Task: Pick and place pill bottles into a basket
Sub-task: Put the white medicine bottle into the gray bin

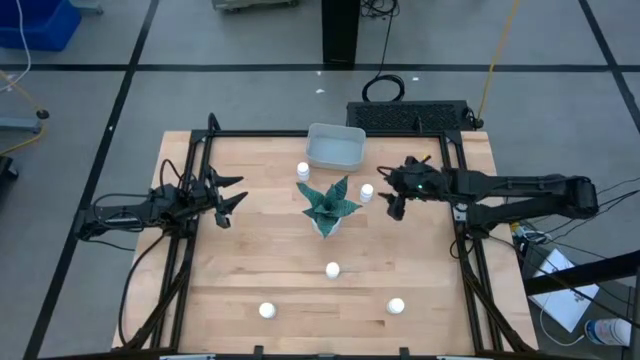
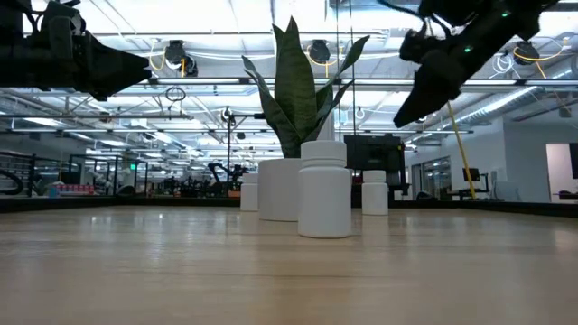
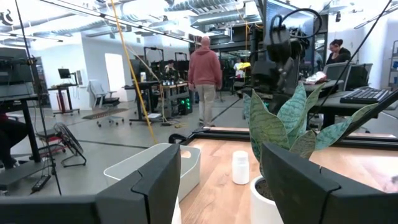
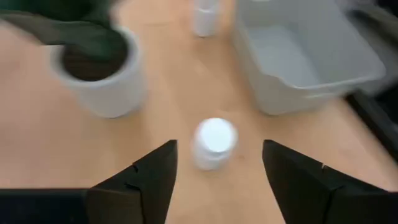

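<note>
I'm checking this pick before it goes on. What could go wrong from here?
1. The right pincer hangs open above a pill bottle; coming down off-centre, a finger could tip it over.
2. The potted plant stands close beside that bottle, so the arm could brush its leaves.
3. The basket is shallow; a bottle dropped in might bounce out.

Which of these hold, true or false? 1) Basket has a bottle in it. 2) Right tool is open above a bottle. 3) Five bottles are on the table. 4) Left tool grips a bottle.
1) False: the basket is empty.
2) True: the right tool hangs open over a pill bottle beside the plant.
3) True: five pill bottles stand on the wood.
4) False: the left tool is open, holding nothing.
</note>
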